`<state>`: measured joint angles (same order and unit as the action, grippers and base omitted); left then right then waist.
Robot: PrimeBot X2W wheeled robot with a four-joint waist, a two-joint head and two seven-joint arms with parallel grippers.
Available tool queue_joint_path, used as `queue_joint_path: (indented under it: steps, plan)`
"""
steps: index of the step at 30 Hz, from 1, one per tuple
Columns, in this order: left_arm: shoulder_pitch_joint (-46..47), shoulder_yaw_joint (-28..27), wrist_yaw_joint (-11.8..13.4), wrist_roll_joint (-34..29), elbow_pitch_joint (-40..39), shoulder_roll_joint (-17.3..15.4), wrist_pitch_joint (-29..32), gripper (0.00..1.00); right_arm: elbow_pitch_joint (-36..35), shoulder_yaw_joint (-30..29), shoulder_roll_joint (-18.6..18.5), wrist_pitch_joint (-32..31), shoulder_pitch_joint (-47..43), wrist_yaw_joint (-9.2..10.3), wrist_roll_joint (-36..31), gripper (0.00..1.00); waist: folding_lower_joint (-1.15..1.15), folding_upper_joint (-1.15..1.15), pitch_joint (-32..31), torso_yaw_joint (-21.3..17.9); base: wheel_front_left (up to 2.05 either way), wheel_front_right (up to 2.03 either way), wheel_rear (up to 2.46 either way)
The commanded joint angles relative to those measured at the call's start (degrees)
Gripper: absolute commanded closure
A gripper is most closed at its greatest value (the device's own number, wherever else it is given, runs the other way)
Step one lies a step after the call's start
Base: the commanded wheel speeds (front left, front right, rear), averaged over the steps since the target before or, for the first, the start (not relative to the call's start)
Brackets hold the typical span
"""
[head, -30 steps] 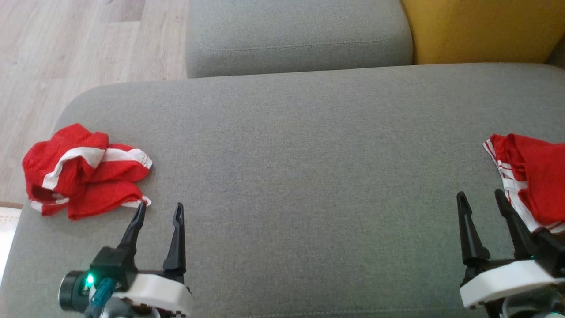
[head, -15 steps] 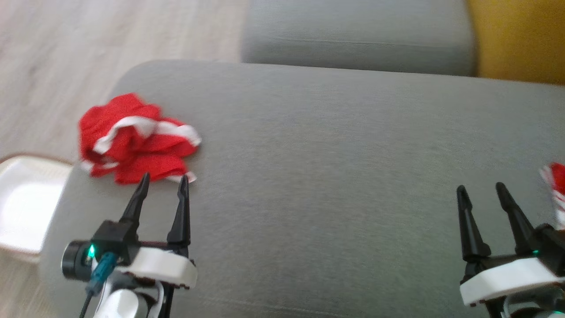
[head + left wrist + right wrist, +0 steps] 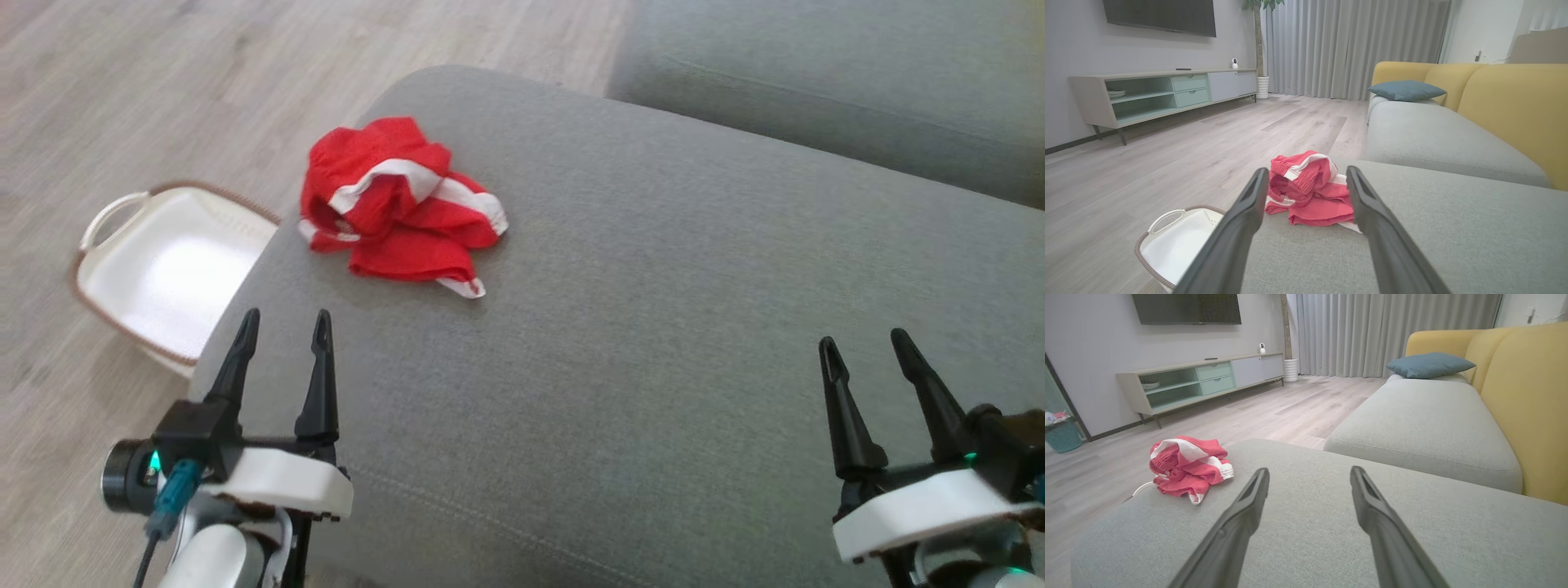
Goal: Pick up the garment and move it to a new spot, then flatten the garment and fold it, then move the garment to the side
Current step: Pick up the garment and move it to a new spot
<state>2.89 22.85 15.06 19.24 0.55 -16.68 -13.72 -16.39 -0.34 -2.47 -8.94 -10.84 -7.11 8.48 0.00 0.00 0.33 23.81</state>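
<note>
Garment [image 3: 396, 208]: red with white stripes, lay crumpled in a heap on the grey seat [image 3: 653, 327], near its far left corner
Left gripper [image 3: 286, 317]: jaws spread wide, empty; hung over the seat's left edge, short of the garment, tips aimed roughly toward it
Left wrist view: garment framed between the two dark fingers [image 3: 1237, 228], untouched
Right gripper [image 3: 864, 340]: jaws wide apart, empty; hung over the seat's right part, well apart from the garment
Basket [image 3: 122, 204]: white with a brown rim, stood on the wood floor [image 3: 122, 98] just beside the seat's left corner, below the garment's edge of the seat
Cushion [image 3: 816, 82]: grey, lay beyond the seat, with a yellow backrest [image 3: 1506, 114] alongside
</note>
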Motion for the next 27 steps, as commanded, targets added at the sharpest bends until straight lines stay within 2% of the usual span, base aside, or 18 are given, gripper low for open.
queue_joint_path:
  steps: [1,7,12,15,20,27]
  plan:
    - [3.50,-2.80,-0.12,0.14,-1.85,-0.69,-0.55,0.00,-2.58,1.31,-0.70,-0.22,3.40,-0.37,-0.36,0.00,0.00,0.00,0.71,0.83,0.00,0.00,0.00]
    - [4.49,-3.62,-0.16,0.66,-2.31,0.01,-0.88,0.00,-3.90,1.60,-1.45,-1.20,4.77,-0.37,-0.49,0.00,0.00,0.00,4.01,0.22,0.00,0.00,0.00]
    - [9.15,-4.40,-0.33,0.85,-2.11,1.40,-1.04,0.00,-6.28,1.59,-3.44,-3.02,7.63,-0.37,-0.71,0.00,0.00,0.00,10.96,-2.28,0.00,0.00,0.00]
    - [13.69,-4.96,-1.58,1.62,0.13,2.03,-1.09,0.00,-8.07,1.49,-4.65,-4.28,9.39,-0.37,-0.98,0.00,0.00,0.00,15.65,-4.11,0.00,0.00,0.00]
    - [21.25,-5.69,-3.81,3.24,7.12,2.42,-0.29,0.00,-9.78,1.31,-6.72,-5.63,11.97,-0.37,-1.00,0.00,0.00,0.00,21.73,-6.03,0.00,0.00,0.00]
    - [36.80,-7.15,-8.81,6.08,28.41,1.86,2.02,0.00,-10.72,1.30,-9.05,-6.23,15.66,-0.37,-0.45,0.00,0.00,0.00,27.78,-8.12,0.00,0.00,0.00]
